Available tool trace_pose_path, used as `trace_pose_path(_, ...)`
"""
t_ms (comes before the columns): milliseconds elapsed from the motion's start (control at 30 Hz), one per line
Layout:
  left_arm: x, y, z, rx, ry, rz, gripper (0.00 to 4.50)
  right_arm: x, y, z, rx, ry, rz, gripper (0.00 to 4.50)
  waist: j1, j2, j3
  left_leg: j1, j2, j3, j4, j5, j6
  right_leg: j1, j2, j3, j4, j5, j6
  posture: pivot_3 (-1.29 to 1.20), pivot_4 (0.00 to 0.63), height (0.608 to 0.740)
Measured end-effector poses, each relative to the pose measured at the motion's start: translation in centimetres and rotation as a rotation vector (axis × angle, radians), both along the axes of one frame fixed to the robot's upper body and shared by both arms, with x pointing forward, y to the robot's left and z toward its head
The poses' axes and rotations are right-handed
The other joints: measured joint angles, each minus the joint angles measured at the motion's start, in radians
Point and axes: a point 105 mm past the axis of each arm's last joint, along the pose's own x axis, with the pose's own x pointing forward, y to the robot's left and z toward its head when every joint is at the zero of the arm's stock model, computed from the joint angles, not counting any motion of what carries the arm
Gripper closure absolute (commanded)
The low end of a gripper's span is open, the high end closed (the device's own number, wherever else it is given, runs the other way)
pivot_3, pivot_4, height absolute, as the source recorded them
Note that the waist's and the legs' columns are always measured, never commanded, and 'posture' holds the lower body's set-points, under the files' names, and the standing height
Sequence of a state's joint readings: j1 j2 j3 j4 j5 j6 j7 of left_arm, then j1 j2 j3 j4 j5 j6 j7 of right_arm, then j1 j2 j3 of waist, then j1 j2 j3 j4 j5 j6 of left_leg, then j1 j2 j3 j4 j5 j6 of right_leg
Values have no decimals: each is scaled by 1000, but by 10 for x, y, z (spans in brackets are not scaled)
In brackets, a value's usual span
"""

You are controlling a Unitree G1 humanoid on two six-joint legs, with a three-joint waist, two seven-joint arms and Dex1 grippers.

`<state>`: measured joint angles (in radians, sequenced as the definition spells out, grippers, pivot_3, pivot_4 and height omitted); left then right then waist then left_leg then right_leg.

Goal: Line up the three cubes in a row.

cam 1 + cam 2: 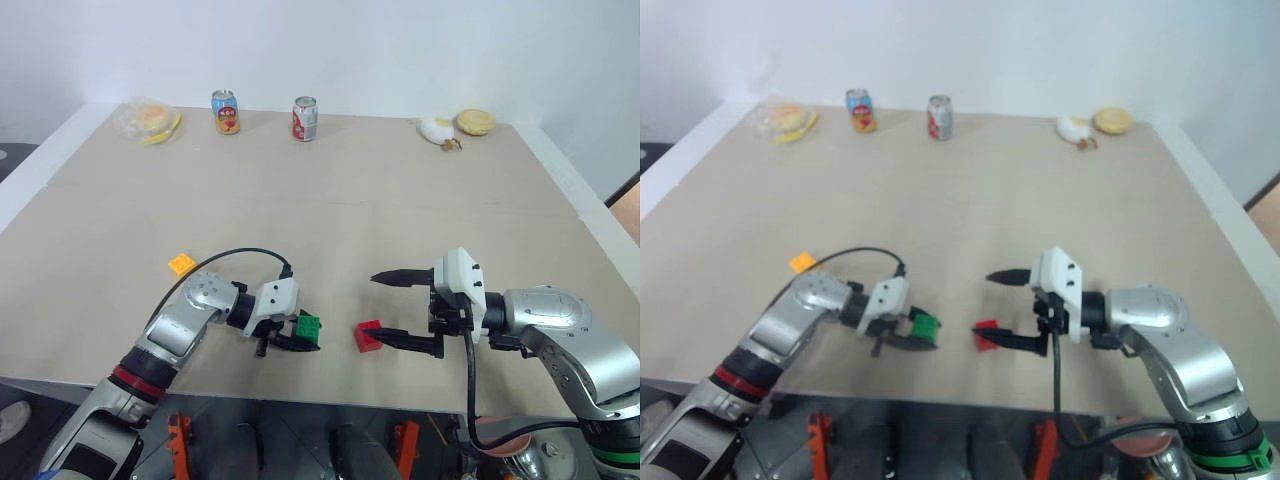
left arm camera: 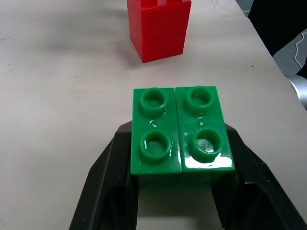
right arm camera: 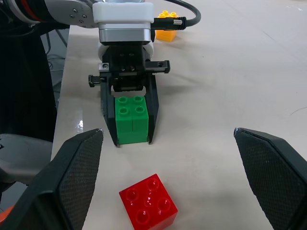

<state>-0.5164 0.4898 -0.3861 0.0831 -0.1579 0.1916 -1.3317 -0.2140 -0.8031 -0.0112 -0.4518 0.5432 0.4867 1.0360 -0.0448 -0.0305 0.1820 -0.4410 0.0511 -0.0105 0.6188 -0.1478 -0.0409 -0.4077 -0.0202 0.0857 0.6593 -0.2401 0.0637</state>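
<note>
Between the left gripper's (image 3: 132, 139) two black fingers (image 2: 108, 177) sits the green studded plastic cube (image 2: 181, 132), resting on the beige worktop (image 1: 330, 200) near its front edge; the pads flank its sides, but whether they are pressing or have let go I cannot tell. Just beside it, toward the right arm, lies the red studded plastic cube (image 3: 148, 200), apart from the green one. Around that red cube the right gripper (image 1: 392, 308) hangs with fingers (image 3: 276, 177) spread wide, grasping nothing. Well apart, behind the left arm, lies the yellow-orange studded plastic cube (image 1: 181, 264).
</note>
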Motion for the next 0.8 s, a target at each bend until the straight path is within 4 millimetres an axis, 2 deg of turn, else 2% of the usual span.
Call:
trace_pose_path(133,-1,0,0,-1,-3,-13,63,0,0,0,1,0,1,0,0,0,0,0,0,0,0,0,0,0,0,0,0,0,0,0,150,733)
trace_pose_path(300,0,3,3,-9,6,-2,22,-1,2,4,17,3,14,0,0,0,0,0,0,0,0,0,0,0,0,0,0,0,0,0,150,733)
trace_pose_path(367,0,8,15,-46,21,28,22,-1,2,8,36,3,20,0,-1,0,0,-1,1,0,0,0,0,-1,0,0,0,0,0,0,150,733)
trace_pose_path(400,2,15,33,-91,15,70,22,0,1,15,58,-4,21,0,-1,0,0,0,1,0,0,0,0,-1,0,0,0,0,0,0,150,733)
trace_pose_path(500,7,29,53,-140,4,153,22,1,3,23,89,-15,29,0,-2,0,0,1,1,0,-1,0,0,0,0,0,0,0,0,0,150,733)
trace_pose_path(567,15,43,63,-167,-7,243,22,5,9,32,128,-47,34,0,-4,0,0,1,2,0,-1,0,0,0,1,0,0,0,-1,0,150,733)
trace_pose_path(667,32,75,81,-209,-57,429,22,14,21,47,190,-98,38,0,-3,0,0,2,3,0,-1,0,0,0,2,-1,0,1,-1,0,150,733)
trace_pose_path(800,51,137,95,-242,-136,737,22,29,49,53,264,-109,42,0,-5,0,0,2,4,1,-2,0,0,-1,2,-1,0,1,-3,0,150,733)
